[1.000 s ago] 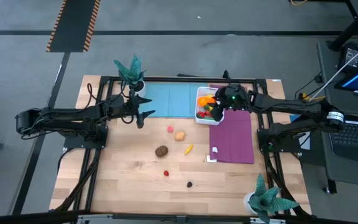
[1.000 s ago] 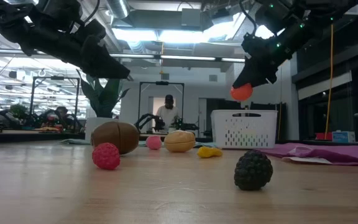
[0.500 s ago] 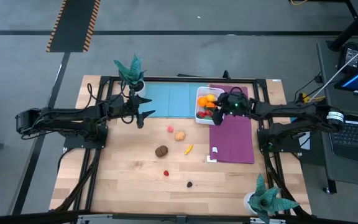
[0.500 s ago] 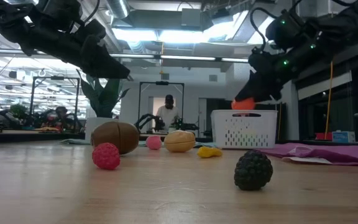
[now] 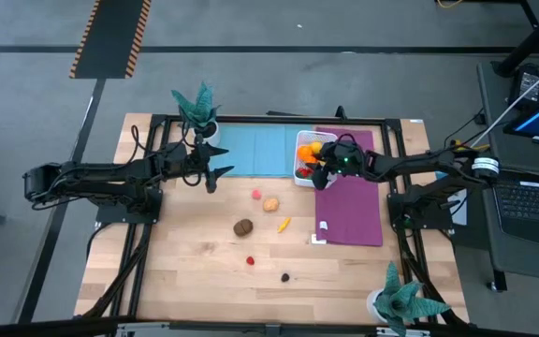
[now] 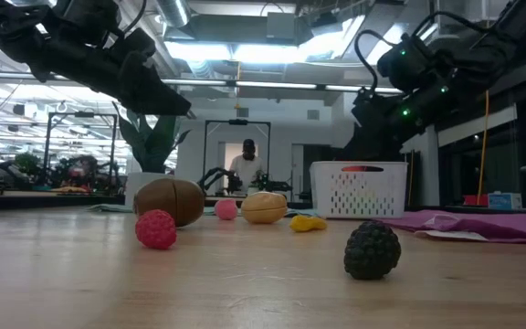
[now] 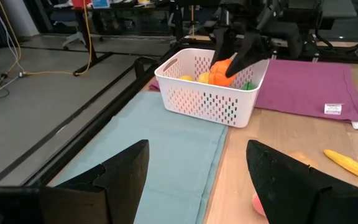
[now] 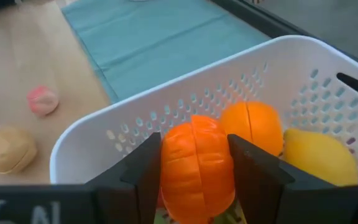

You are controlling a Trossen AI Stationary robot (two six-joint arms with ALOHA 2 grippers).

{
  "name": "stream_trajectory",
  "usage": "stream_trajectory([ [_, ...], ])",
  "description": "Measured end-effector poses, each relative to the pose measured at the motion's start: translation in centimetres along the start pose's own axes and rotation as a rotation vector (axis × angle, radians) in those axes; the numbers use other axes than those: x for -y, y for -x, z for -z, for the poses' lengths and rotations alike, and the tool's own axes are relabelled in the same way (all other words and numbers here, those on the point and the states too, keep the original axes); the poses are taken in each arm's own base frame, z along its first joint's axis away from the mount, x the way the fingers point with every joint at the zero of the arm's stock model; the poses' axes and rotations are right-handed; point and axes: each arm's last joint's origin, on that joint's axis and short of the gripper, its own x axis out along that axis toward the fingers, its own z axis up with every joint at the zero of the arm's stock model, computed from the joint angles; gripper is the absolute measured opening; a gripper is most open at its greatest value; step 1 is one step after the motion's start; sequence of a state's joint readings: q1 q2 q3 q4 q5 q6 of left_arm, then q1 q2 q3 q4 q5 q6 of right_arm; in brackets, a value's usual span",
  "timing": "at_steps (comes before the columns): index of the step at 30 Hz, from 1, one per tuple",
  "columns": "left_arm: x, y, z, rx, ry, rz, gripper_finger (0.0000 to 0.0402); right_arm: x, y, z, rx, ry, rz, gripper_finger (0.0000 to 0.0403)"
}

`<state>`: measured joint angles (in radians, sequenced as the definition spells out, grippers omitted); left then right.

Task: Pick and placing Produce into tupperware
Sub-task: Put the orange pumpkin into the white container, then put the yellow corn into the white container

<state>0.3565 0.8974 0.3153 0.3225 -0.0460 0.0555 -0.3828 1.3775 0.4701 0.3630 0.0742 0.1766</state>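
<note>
Produce is split between the table and the tupperware (image 5: 305, 159), a white perforated basket standing between the teal mat (image 5: 255, 150) and the purple mat (image 5: 349, 211). The right gripper (image 8: 194, 180) is lowered into the basket, its fingers clamped on an orange ridged piece (image 8: 196, 167) that sits just inside the near wall; another orange fruit (image 8: 251, 127) and a yellow lemon (image 8: 319, 157) lie beside it in the basket. In the left wrist view the same orange piece (image 7: 222, 71) shows between the right arm's dark fingers above the basket rim. The left gripper (image 7: 197, 171) hangs over the near edge of the teal mat, well apart from the basket, its fingers spread with nothing between them. On the bare wood lie a pink piece (image 5: 256, 194), a tan piece (image 5: 271, 203), a brown one (image 5: 242, 227), a yellow banana (image 5: 284, 224), a red berry (image 5: 249, 261) and a dark berry (image 5: 285, 277). A person (image 6: 247, 164) stands far behind the table
</note>
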Motion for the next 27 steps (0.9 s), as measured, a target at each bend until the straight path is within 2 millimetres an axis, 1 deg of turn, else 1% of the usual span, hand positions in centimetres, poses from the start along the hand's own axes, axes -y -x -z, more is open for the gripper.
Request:
stream_trajectory([
  [14,0.0,0.0,0.0,0.0,0.0,0.0,0.0263,-0.01,-0.16,-0.01,-0.003,0.011,0.0,0.0171],
  [27,0.0,0.0,0.0,0.0,0.0,0.0,0.0263,-0.03,-0.15,-0.18,0.013,0.028,0.001,0.0234],
])
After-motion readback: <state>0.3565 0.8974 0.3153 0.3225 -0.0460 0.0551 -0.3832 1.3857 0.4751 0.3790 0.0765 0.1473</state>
